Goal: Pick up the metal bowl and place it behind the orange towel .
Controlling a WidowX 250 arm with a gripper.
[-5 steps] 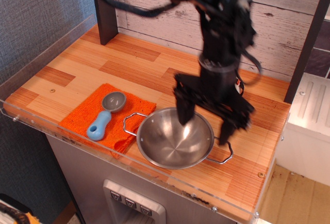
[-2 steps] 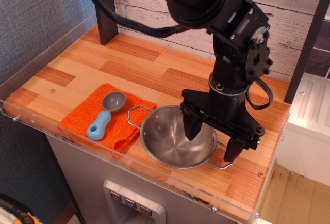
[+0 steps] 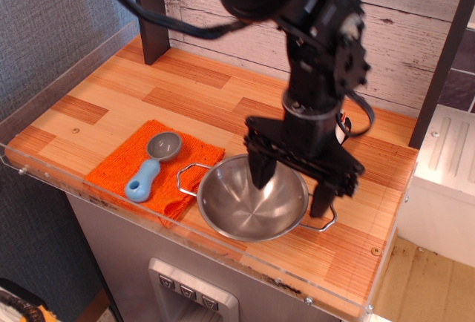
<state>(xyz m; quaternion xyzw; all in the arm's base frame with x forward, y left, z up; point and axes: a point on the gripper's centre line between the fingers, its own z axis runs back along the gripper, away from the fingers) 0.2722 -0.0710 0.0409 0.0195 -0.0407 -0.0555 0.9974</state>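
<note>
A wooden plank surface (image 3: 171, 88) fills the scene, with a clear plastic rim along its near and left edges; a black robot arm (image 3: 319, 47) reaches down from the top, slightly blurred. Its gripper (image 3: 289, 188) is spread wide over the metal bowl (image 3: 249, 203), one finger dipping inside the bowl near its far rim, the other finger outside the rim at the right, just above the right wire handle; the bowl's right wall lies between them, but no clamping contact can be made out. The shiny bowl sits near the front edge of the surface, its left handle touching the orange towel (image 3: 111, 170); the towel lies flat to the left; on it rests a grey scoop with a blue handle (image 3: 152, 162).
</note>
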